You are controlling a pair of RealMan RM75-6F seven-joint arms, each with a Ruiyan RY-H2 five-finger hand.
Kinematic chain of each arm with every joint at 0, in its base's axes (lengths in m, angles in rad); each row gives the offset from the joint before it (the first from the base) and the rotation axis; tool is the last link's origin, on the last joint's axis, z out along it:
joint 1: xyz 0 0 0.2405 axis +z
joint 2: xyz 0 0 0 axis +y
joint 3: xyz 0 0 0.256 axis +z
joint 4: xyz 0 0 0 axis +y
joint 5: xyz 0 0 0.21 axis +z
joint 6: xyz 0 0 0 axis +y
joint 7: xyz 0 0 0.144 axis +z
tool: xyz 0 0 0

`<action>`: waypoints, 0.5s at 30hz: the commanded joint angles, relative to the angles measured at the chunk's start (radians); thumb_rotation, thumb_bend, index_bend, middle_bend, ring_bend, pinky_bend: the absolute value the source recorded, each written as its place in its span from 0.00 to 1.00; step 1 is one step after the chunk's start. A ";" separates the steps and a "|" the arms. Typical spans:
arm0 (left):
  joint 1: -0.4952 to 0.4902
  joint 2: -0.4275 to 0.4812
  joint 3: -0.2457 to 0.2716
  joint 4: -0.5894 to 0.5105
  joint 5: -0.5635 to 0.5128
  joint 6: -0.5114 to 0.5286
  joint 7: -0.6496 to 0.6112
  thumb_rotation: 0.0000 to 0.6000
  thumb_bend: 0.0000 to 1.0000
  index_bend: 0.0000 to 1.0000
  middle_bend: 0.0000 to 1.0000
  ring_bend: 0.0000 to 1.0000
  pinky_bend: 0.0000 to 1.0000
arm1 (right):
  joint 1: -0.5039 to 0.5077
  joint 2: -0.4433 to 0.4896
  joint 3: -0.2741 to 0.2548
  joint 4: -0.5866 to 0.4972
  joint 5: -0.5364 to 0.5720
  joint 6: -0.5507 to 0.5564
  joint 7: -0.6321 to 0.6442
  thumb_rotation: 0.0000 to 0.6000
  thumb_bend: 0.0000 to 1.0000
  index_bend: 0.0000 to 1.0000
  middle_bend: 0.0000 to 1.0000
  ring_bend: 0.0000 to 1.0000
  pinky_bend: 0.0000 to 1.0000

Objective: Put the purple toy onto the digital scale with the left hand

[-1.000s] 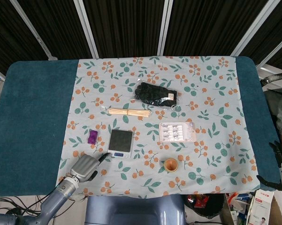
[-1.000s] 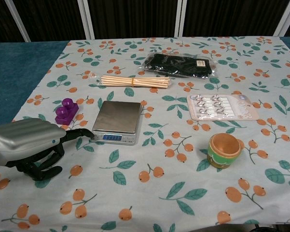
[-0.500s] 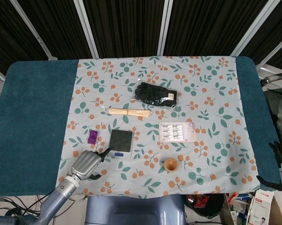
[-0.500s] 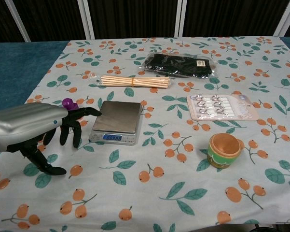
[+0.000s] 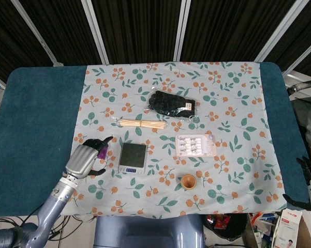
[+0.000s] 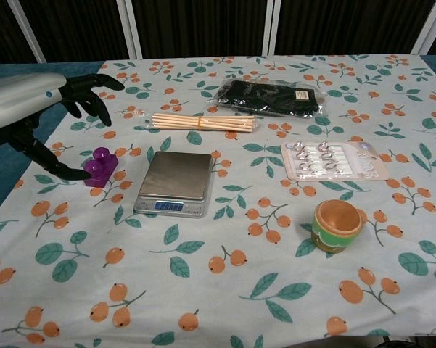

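Observation:
The purple toy (image 6: pixel 101 167) is a small studded block lying on the floral cloth just left of the digital scale (image 6: pixel 175 177). From the head view the toy (image 5: pixel 102 151) shows only partly, under my left hand's fingers. My left hand (image 6: pixel 36 101) hovers above and to the left of the toy with its fingers spread, holding nothing. Its thumb tip reaches down beside the toy's left edge. The scale (image 5: pixel 133 156) has a bare steel platform and a lit blue display. My right hand (image 5: pixel 306 168) shows only as dark fingers at the far right edge, off the table.
A bundle of wooden sticks (image 6: pixel 203 121) lies behind the scale. A black packet (image 6: pixel 270 98) sits further back. A blister card of small metal parts (image 6: pixel 334 161) and a small wooden cup (image 6: pixel 337 225) are on the right.
My left hand has swung from the table's front, near the scale's front left corner, to the left and away from me, rising and spreading its fingers over the purple toy.

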 commanded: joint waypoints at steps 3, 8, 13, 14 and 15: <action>-0.080 0.057 -0.060 0.066 -0.093 -0.157 -0.011 1.00 0.00 0.11 0.24 0.13 0.17 | 0.001 0.000 0.000 -0.004 0.001 -0.003 -0.004 1.00 0.08 0.00 0.00 0.13 0.18; -0.133 0.067 -0.064 0.119 -0.128 -0.262 0.004 1.00 0.00 0.11 0.21 0.11 0.15 | 0.001 0.000 -0.001 -0.009 0.005 -0.005 -0.011 1.00 0.08 0.00 0.00 0.13 0.18; -0.170 0.066 -0.057 0.160 -0.141 -0.322 0.040 1.00 0.00 0.11 0.20 0.11 0.15 | 0.000 0.002 -0.001 -0.012 0.010 -0.006 -0.012 1.00 0.08 0.00 0.00 0.13 0.18; -0.177 0.063 -0.054 0.168 -0.144 -0.332 0.048 1.00 0.00 0.11 0.20 0.11 0.15 | 0.001 0.002 -0.001 -0.012 0.010 -0.008 -0.012 1.00 0.08 0.00 0.00 0.13 0.18; -0.183 0.061 -0.052 0.177 -0.147 -0.343 0.056 1.00 0.00 0.11 0.20 0.11 0.15 | 0.001 0.002 -0.001 -0.012 0.011 -0.009 -0.012 1.00 0.08 0.00 0.00 0.13 0.18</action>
